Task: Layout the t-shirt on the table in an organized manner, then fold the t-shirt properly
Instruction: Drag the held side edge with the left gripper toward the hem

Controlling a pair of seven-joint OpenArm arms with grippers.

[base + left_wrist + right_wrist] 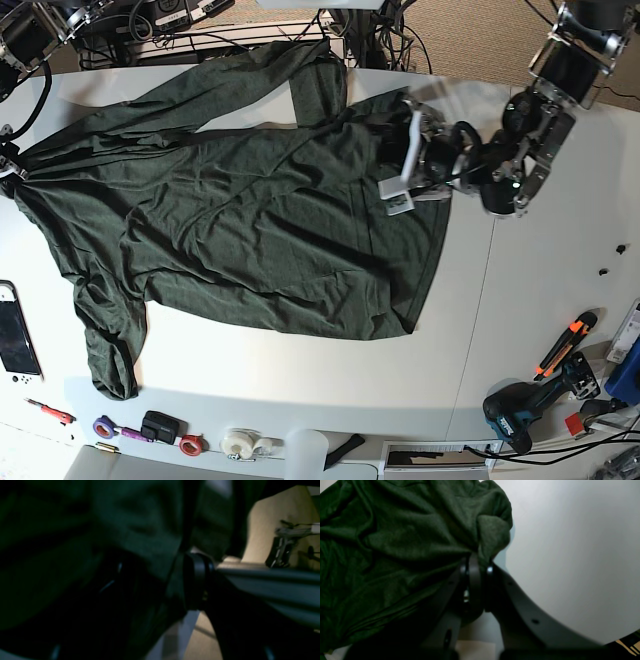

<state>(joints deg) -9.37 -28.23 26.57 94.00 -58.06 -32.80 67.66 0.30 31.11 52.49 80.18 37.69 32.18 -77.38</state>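
Observation:
The dark green t-shirt point(230, 210) lies spread and wrinkled over the left and middle of the white table point(540, 280). One sleeve hangs toward the front left, and the far part is bunched near the back edge. My left gripper point(392, 160) is over the shirt's right part. In the left wrist view its fingers point(197, 580) are partly open with green fabric point(140, 530) draped over them. My right gripper point(10, 168) is at the table's far left edge. In the right wrist view it point(477, 562) is shut on a bunched fold of the shirt point(395, 537).
A smartphone lies at the left edge. Tape rolls point(240, 443) and small tools line the front edge. A drill point(520, 412) and an orange-handled tool point(565, 342) lie at the front right. Cables point(200, 25) crowd the back edge.

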